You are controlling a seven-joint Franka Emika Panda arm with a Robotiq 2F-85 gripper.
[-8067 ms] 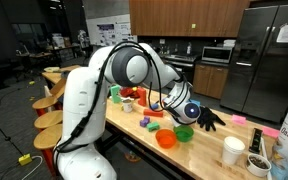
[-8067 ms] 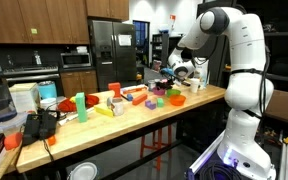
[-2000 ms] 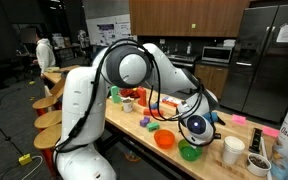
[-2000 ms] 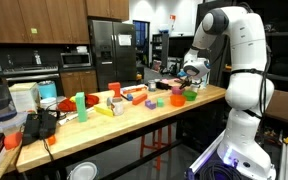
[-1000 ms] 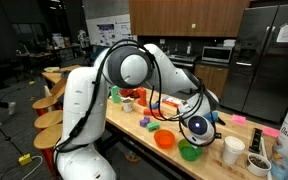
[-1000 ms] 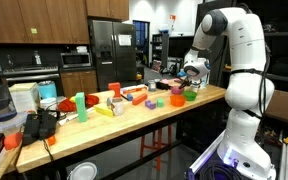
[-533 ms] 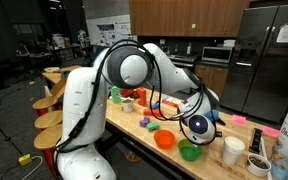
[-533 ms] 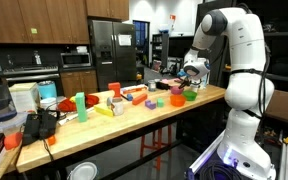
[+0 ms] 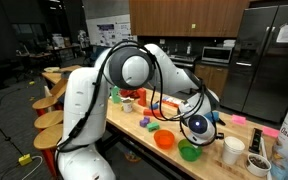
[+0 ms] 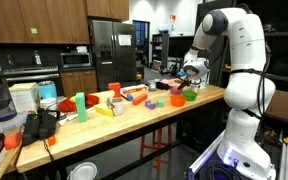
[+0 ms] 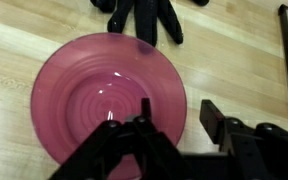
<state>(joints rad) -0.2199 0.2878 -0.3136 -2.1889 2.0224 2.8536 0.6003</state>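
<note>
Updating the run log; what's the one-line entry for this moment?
bowl: upright on wooden table | hand: open, astride its near rim | black glove: by far rim

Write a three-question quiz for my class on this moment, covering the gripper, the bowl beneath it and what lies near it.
1. True or false: the gripper is clamped shut on the bowl.
2. In the wrist view, what lies on the table just beyond the bowl? A: a black glove. B: a banana. C: a mug.
3. Short answer: what does the bowl contain?

Key: 1 false, its fingers stand apart. 2 A. 3 nothing.
</note>
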